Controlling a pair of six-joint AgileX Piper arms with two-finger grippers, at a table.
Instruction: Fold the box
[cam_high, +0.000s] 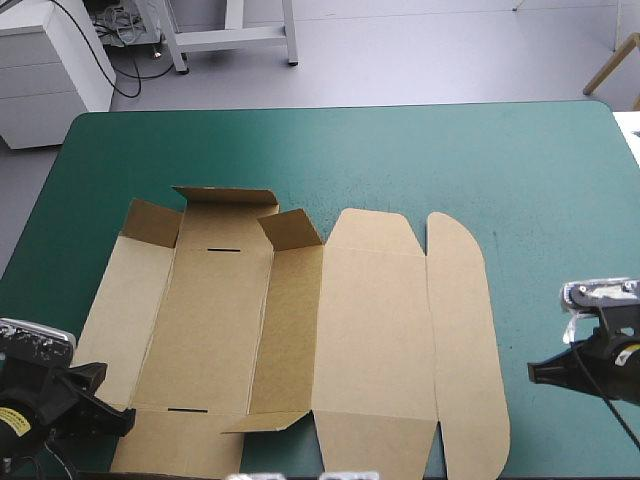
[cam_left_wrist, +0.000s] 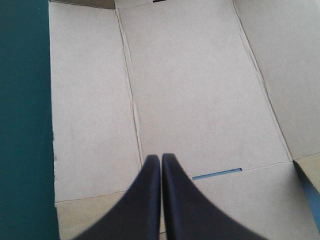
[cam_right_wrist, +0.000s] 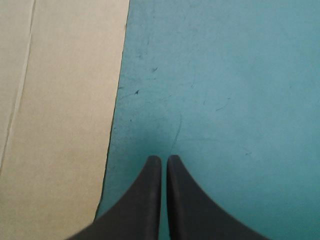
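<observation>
2 closed, empty hands: left hand (cam_left_wrist: 161, 156) over the box (cam_high: 300, 330), right hand (cam_right_wrist: 164, 157) beside it.
Laid mostly flat on the worktop (cam_high: 500, 160), its light, stiff board is judged best gripped at an edge.

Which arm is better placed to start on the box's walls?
Probably left: the left gripper, shut, is over the box, right at its creases; the right gripper, shut, is over the teal-green cover beside the box's edge.
</observation>
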